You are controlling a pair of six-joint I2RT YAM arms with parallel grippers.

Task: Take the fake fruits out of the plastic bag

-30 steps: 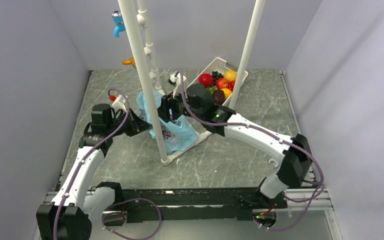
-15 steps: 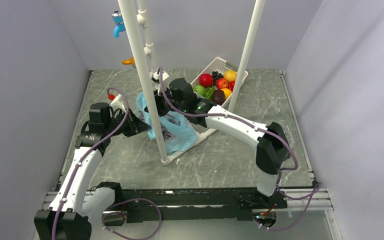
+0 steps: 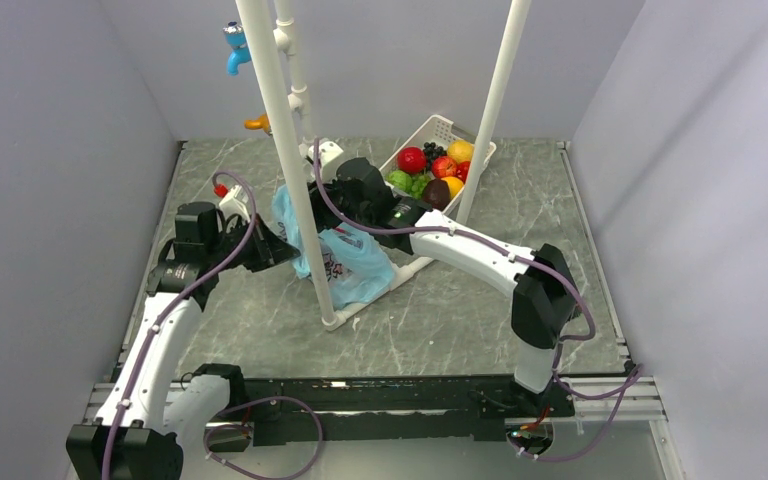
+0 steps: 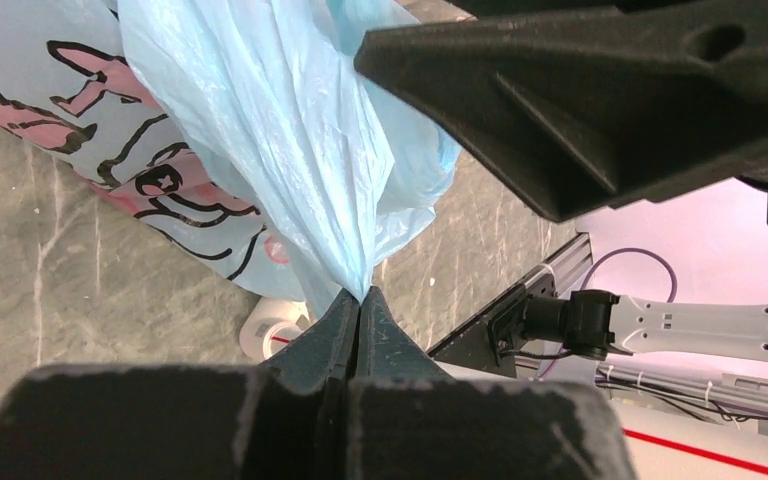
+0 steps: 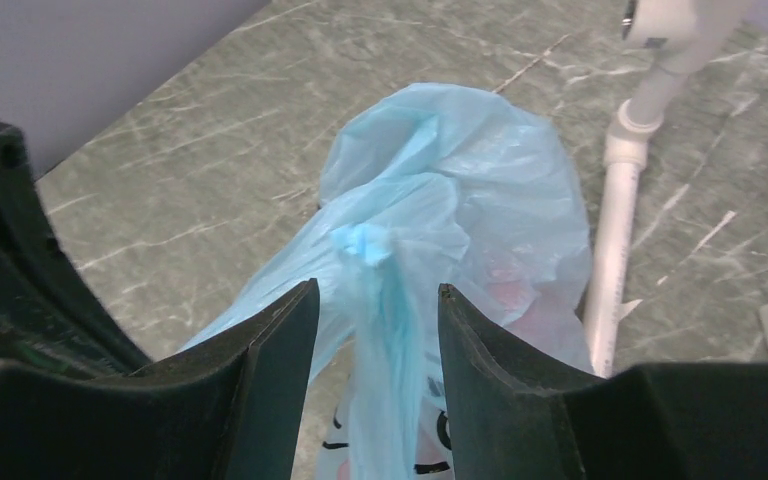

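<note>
My left gripper point(image 4: 360, 297) has its fingers pinched together on a fold of the plastic bag point(image 3: 358, 268), at the bag's 9 o'clock. My right gripper point(image 5: 375, 292) hangs at its 12 o'clock, fingers apart around a twisted strand, not clamping it. If I close and pull here, I judge the thin film could tear or slip, or snag the white pole point(image 3: 305, 230). Whether fake fruits sit inside, I cannot tell.
</note>
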